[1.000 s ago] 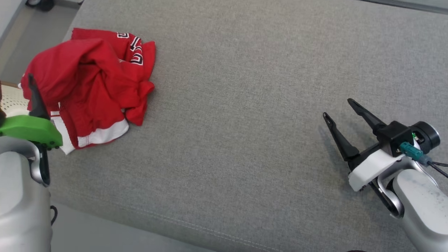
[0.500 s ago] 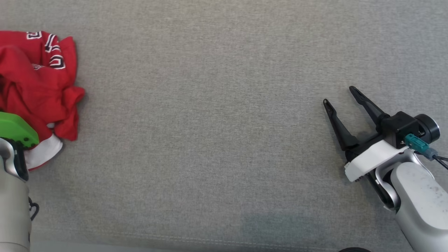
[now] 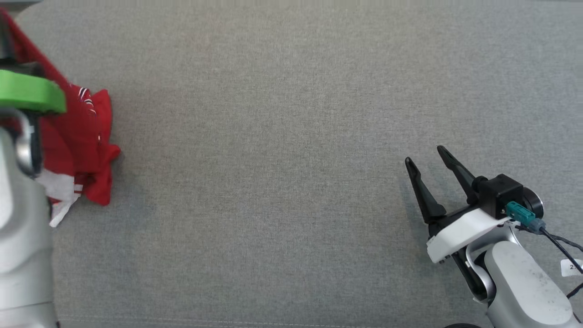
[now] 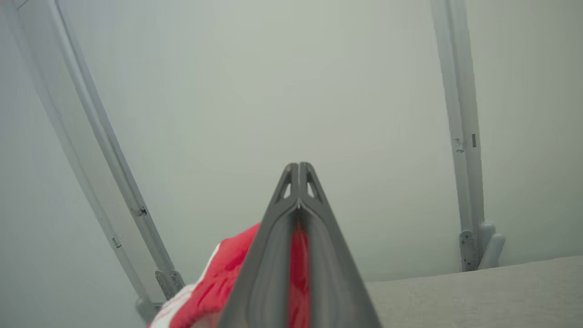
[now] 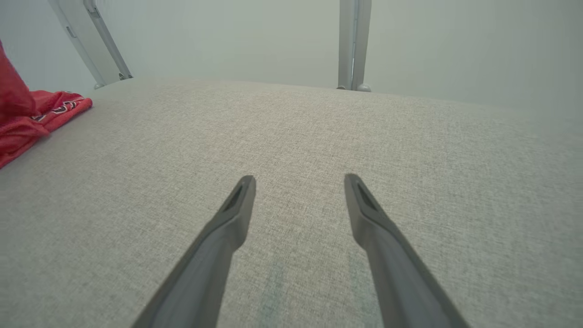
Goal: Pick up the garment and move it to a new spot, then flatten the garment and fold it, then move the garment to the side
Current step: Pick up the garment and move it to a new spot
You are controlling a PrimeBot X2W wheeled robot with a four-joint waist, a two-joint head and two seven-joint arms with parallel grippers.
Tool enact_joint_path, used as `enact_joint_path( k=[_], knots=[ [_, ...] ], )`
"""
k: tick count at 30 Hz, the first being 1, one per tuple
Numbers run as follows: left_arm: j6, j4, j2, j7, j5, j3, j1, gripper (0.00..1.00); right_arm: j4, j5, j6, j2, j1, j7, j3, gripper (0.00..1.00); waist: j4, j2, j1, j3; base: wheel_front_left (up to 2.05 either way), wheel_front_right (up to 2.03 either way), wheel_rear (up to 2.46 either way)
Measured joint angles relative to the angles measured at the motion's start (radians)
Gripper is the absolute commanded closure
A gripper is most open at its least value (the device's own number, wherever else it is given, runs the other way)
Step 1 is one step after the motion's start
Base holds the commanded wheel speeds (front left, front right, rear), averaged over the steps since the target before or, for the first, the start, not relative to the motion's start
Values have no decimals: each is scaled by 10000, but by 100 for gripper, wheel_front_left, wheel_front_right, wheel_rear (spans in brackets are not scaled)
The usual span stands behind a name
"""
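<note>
Clearly crumpled, the red garment (white trim) is pinched in the left claw; right claw gapes wide.

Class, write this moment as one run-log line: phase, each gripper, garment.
phase: picking up garment | left gripper: shut on garment | right gripper: open, empty, over gray surface | garment: bunched, part lying on surface

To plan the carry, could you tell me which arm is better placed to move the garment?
Left: left end effector is shut on the red garment; right end effector sits open, far away.
</note>
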State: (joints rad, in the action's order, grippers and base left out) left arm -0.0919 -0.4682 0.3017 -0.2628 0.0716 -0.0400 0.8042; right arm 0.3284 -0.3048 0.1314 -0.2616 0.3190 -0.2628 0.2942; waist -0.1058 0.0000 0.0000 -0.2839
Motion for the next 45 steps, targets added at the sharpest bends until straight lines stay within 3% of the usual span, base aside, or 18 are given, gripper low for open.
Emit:
enact_joint_path(
  k=[9, 14, 18, 19, 20, 24, 30, 39, 45],
  knots=[
    [-324, 2111, -2165, -12, 395, 2855, -549, 100, 56, 17, 0, 460, -355, 0, -263, 0, 827, 0, 0, 829, 0, 0, 0],
    [-355, 1893, -2491, -15, 1018, 4094, -767, 100, 4, -2, 0, 571, -283, 0, -299, 0, 1613, 0, 0, 920, 0, 0, 0],
    [-88, 428, -2533, -19, 1379, 4493, -1067, 100, 59, -73, 0, 621, -237, 0, -295, 0, 2351, 0, 0, 793, 0, 0, 0],
    [33, -311, -2548, -21, 1413, 4518, -1161, 65, 67, -98, 0, 650, -218, -2, -307, 0, 2541, 0, 0, 743, 0, 0, 0],
    [33, -311, -2548, -21, 1413, 4518, -1161, 0, 67, -98, 0, 650, -218, -2, -307, 0, 2541, 0, 0, 743, 0, 0, 0],
    [443, -1856, -2531, -10, 1847, 3896, -1735, 0, 82, -104, 0, 692, -215, 0, -328, 0, 3193, 1, 0, 563, 0, 0, 0],
    [732, -1306, -2389, -12, 1726, 2685, -3382, 0, 67, -100, 0, 752, -363, 0, -445, 0, 3571, 1, 0, 575, 0, 0, 0],
    [644, 1344, -2410, -13, 1160, 1127, -6637, 0, 119, -94, 0, 951, -1066, 0, -504, 0, 3117, 0, 0, 1221, 0, 0, 0],
    [477, 1662, -2493, -13, 959, 1028, -7814, 0, 209, -84, 0, 1166, -1422, 0, -514, 0, 2409, 0, 0, 1792, 0, 0, 0]
  ],
)
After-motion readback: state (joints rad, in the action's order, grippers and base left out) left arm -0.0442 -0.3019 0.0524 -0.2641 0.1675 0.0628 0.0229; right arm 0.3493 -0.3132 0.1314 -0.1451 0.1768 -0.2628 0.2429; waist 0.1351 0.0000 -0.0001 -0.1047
